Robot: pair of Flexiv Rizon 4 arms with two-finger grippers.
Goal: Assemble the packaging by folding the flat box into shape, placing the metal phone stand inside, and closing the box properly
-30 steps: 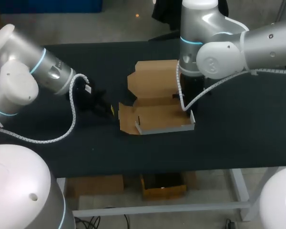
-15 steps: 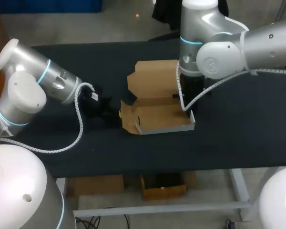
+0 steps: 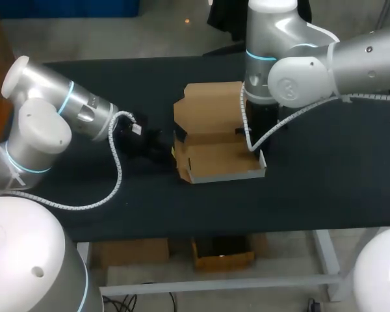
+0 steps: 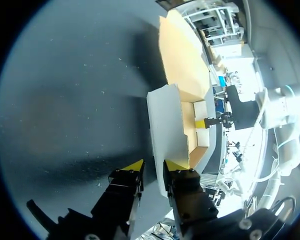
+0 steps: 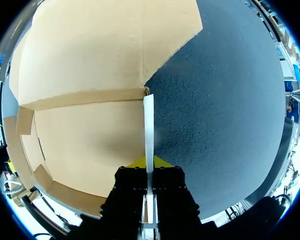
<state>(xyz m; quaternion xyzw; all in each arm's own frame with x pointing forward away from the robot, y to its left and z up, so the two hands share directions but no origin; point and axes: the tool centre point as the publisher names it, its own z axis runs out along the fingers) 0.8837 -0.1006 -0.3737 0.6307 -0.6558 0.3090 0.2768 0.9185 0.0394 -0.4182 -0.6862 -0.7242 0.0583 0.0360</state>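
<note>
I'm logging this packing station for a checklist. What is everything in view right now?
cardboard box: one, brown inside, white outside, partly folded at the table's middle, lid flap open.
table: one, black, under everything.
left arm: one, silver, over the table's left side.
right arm: one, silver, reaching to the box's right end.
left hand: one, black with yellow tips, open, at the box's upright left side flap.
right hand: one, black with yellow tips, shut on the box's right wall.
</note>
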